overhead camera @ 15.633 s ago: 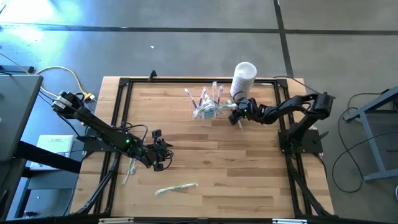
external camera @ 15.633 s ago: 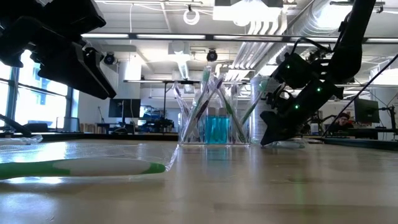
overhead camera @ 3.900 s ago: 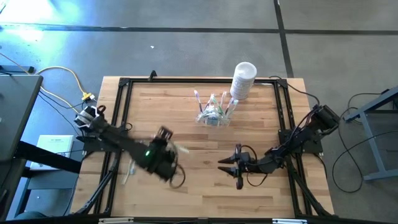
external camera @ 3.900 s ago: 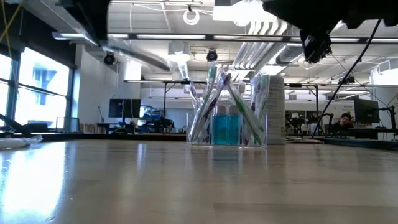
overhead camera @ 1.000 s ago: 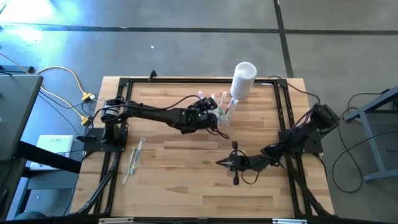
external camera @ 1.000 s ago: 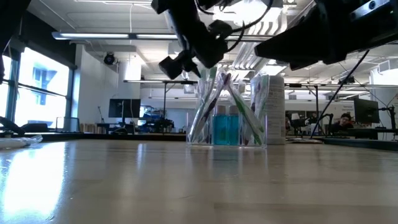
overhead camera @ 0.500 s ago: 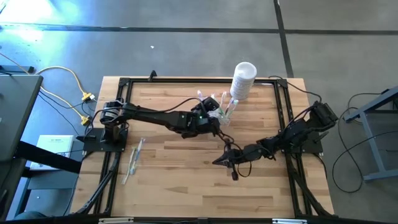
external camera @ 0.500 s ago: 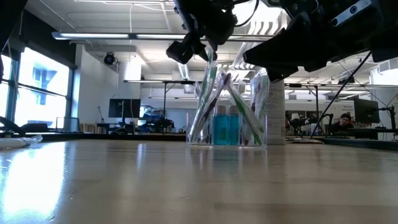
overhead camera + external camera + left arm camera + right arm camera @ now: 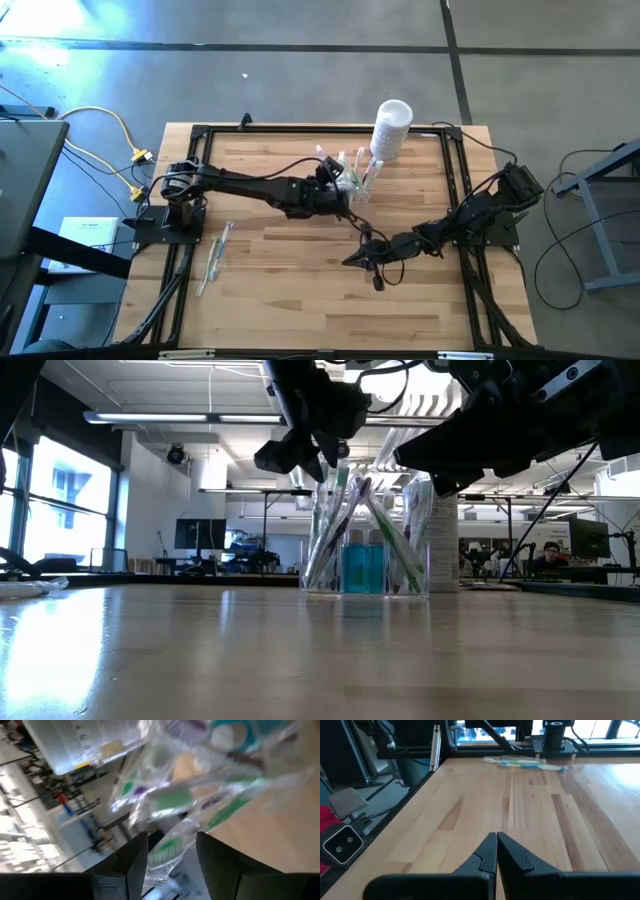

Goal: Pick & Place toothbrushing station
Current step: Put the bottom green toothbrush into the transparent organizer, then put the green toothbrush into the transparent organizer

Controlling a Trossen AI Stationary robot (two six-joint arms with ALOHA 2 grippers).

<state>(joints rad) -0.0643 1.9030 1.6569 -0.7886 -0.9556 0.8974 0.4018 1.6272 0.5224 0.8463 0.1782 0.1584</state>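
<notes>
Item: toothbrushing station [image 9: 352, 181], a small clear plastic holder with upright compartments, stocked with wrapped toothbrushes [image 9: 345, 510] that fan out above its rim
Location: near the far edge of the tabletop [image 9: 300, 280], about midway across, just beside the white container [image 9: 391, 128]
Weight: judged light; thin clear walls, little in it but brushes and two small bottles of blue liquid
Stiffness: judged rigid but brittle; hard squeezing could crack a wall
Surface: judged slick; smooth plastic likely to slide in the pads
Balance: judged top-heavy; the leaning brushes could tip it or spill out if it tilts
Where to take hold: judged best low on a wall or a divider between compartments, kept upright, clear of the loose wrappers
Left gripper [image 9: 335, 193]: at the station's near side, fingers [image 9: 137, 857] spread, crinkled wrapped brushes lying between them; whether anything is pinched cannot be told
Right gripper [image 9: 357, 259]: waiting over the middle of the tabletop toward the right edge, fingers pressed together, empty
Also on tabletop: wrapped toothbrush [image 9: 214, 258] near the left edge
</notes>
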